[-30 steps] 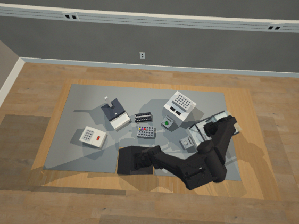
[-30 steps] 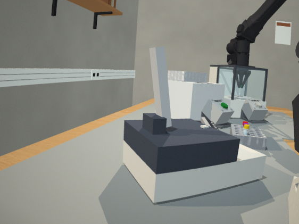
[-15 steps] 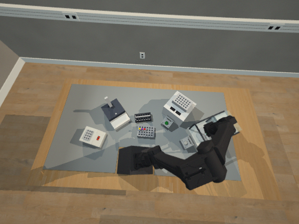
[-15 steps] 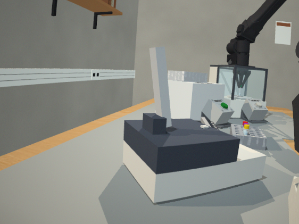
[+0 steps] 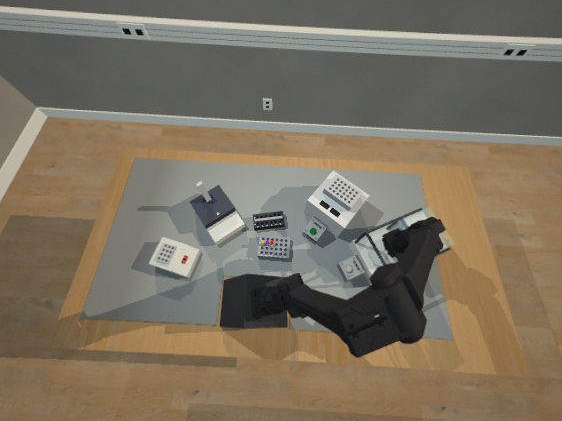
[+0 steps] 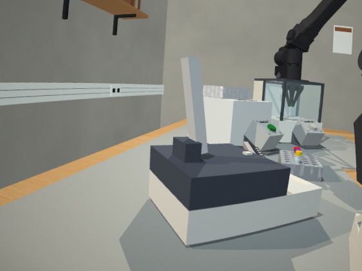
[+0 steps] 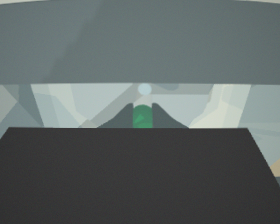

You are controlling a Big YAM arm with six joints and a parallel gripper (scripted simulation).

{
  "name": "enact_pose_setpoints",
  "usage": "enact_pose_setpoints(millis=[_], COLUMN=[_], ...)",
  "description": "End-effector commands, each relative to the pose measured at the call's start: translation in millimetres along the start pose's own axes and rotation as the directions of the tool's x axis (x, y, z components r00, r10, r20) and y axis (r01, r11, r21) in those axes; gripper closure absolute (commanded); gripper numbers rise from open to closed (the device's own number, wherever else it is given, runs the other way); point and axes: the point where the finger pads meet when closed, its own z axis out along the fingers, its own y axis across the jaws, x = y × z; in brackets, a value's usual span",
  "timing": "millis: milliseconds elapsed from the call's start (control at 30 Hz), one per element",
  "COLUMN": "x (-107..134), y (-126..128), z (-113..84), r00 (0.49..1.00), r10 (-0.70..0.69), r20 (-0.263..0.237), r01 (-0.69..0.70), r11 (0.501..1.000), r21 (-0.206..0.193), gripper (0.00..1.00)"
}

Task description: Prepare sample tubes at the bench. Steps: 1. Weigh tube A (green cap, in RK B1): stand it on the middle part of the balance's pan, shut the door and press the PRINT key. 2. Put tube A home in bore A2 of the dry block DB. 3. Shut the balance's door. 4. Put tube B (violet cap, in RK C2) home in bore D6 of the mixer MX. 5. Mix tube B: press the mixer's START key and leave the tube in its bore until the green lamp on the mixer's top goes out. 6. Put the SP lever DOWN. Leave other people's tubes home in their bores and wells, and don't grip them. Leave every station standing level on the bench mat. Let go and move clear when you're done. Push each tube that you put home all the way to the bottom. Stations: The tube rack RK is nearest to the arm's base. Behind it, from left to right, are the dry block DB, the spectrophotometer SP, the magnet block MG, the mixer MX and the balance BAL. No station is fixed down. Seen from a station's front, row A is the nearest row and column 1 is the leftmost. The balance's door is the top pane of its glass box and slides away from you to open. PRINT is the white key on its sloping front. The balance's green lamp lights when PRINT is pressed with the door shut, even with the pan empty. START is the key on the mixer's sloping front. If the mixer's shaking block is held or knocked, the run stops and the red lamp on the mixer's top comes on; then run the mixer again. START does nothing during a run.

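Note:
My gripper [image 6: 292, 105] [image 7: 143, 114] is shut on the green cap [image 7: 143, 120] of tube A and reaches down inside the balance's glass box. The pale tube [image 6: 290, 112] hangs upright below the fingers, just over or on the pan; contact is unclear. The balance [image 6: 280, 129] is open on top where the arm enters. Its PRINT key [image 5: 349, 269] [image 6: 313, 127] is white. Tube B, violet-capped [image 5: 267, 242] [image 6: 297, 150], stands in the rack [image 5: 275, 257] [image 6: 306, 171]. The mixer [image 5: 320, 212] [image 6: 219, 120] has a green START key [image 5: 313, 231] [image 6: 272, 127]. The SP lever [image 5: 204, 191] [image 6: 194, 107] stands up.
A yellow cap [image 5: 262, 241] [image 6: 299, 153] and a red cap [image 5: 272, 243] are beside tube B. The dry block [image 5: 175, 267] stands at the left, the spectrophotometer [image 5: 215, 208] [image 6: 238, 187] behind it. The magnet block [image 5: 269, 220] is behind the rack. Glass walls surround the gripper.

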Motion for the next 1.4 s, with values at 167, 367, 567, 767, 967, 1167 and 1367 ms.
enact_pose_setpoints(millis=[167, 367, 567, 767, 967, 1167, 1367], x=[-13, -13, -13, -13, -13, -1, -4], y=[-1, -1, -1, -1, -1, 2, 1], z=[-7.2, -7.2, -7.2, -7.2, -7.2, 8.1, 7.4], r00=[0.999, 0.999, 0.999, 0.999, 0.999, 1.000, 1.000], r10=[0.007, 0.007, 0.007, 0.007, 0.007, -0.003, -0.002], r20=[0.031, 0.031, 0.031, 0.031, 0.031, 0.001, 0.006], r01=[-0.007, -0.007, -0.007, -0.007, -0.007, 0.003, 0.002], r11=[1.000, 1.000, 1.000, 1.000, 1.000, 1.000, 1.000], r21=[-0.002, -0.002, -0.002, -0.002, -0.002, 0.001, 0.001], gripper=[0.91, 0.91, 0.91, 0.91, 0.91, 0.91, 0.91])
